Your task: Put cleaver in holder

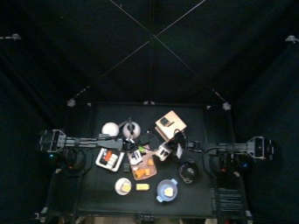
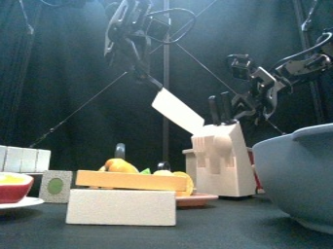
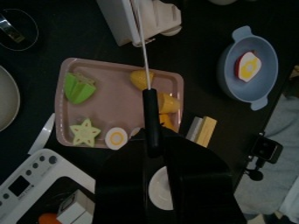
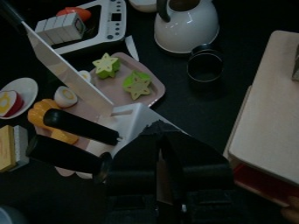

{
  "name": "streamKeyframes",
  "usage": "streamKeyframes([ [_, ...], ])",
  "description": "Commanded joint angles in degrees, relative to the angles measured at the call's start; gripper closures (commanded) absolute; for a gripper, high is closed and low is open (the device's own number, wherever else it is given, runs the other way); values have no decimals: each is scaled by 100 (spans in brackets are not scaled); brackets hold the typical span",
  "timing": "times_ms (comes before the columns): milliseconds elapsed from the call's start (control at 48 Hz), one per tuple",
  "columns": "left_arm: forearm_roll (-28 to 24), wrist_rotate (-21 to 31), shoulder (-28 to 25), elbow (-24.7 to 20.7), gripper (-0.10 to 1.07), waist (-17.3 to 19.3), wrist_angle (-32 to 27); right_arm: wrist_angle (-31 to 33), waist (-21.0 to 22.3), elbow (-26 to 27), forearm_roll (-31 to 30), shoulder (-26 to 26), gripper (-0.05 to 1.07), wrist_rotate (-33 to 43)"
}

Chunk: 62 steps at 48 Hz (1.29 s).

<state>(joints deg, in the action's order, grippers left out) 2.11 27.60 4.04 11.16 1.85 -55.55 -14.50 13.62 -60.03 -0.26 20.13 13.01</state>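
Left gripper (image 3: 149,157) is clamping the cleaver (image 2: 178,109) by its handle, blade angling down just above the holder (image 2: 224,160), at its 10 o'clock. Right gripper (image 4: 140,153) is hanging partly closed, empty. Next: aligning blade with slot, lowering.

The small black table (image 1: 82,206) carries a pink tray (image 3: 176,83) of play food, a tan knife holder (image 2: 224,160) and a white kettle (image 4: 187,24) with a dark cup (image 4: 205,63) just beside it. A blue bowl (image 3: 251,66), a white toy appliance (image 4: 91,22) and a white block (image 2: 120,206) also rest on it
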Motion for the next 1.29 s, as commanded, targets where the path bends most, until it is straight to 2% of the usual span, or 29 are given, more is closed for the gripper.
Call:
streamKeyframes([
  [0,79,-35,-26,-246,58,79,-132,-26,-35,132,9,53,64,-9],
  [438,88,-176,-439,-932,58,237,-598,-35,-88,141,9,35,64,-9],
  [833,79,-176,-712,-1274,56,387,-598,-62,-62,149,26,26,64,-9],
  [1104,79,-193,-993,-1644,47,396,-598,-70,-62,167,26,-9,64,-9],
  [1271,79,-387,-1195,-1854,41,404,-598,-70,-70,176,26,-35,64,-9],
])
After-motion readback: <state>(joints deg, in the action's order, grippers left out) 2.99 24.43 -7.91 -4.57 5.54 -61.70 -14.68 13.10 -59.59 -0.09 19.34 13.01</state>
